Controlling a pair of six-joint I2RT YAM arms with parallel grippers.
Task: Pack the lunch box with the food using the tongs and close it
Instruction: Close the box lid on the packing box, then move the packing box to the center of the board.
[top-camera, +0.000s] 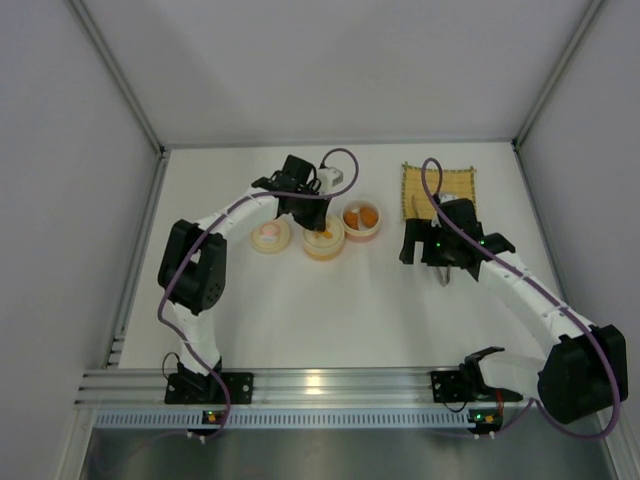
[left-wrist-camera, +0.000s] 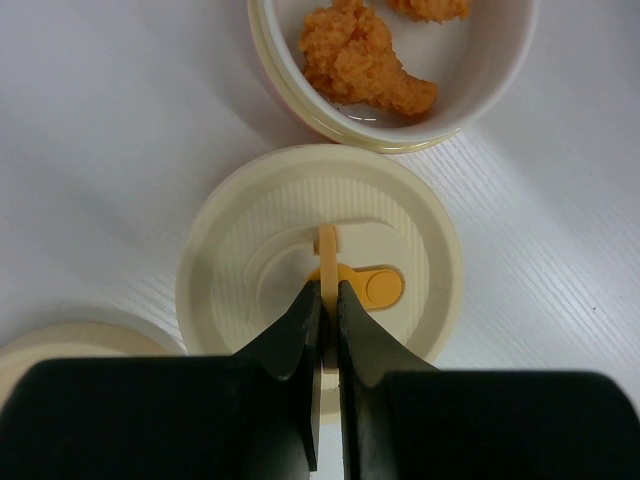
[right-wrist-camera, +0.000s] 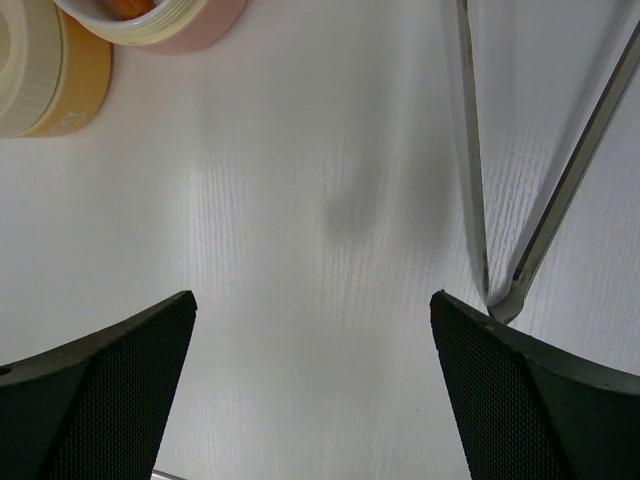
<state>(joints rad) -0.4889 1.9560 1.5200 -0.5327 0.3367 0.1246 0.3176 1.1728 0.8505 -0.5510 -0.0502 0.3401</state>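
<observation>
The left hand (left-wrist-camera: 328, 288) is pinching the thin upright tab (left-wrist-camera: 326, 245) of the lid (left-wrist-camera: 250, 220), closed tight on it. The lid is sitting on the yellow bowl (right-wrist-camera: 70, 95), just left of the pink bowl (left-wrist-camera: 495, 75). The food (left-wrist-camera: 365, 65), at least 2 orange lumps, is lying inside the pink bowl. The right hand (right-wrist-camera: 312, 300) is hanging wide and holding nothing, well right of the pink bowl. The tongs (right-wrist-camera: 475, 200) are lying flat on the bench (right-wrist-camera: 300, 180) beside one of its fingers, the joint of the V nearest it.

Risks, as I am judging them:
- The tab is offering little to grip, so the lid could be twisting or slipping out on a lift.
- If the lid is seating tightly, the yellow bowl may be coming up with it and dropping.
- A sideways swing could be knocking the pink bowl and spilling food.
- The tongs are lying off-centre from the right hand, so a straight closing could be missing them or skidding them away.

No brand or label is showing; a faint mark on the yellow bowl's side is too small to read.
</observation>
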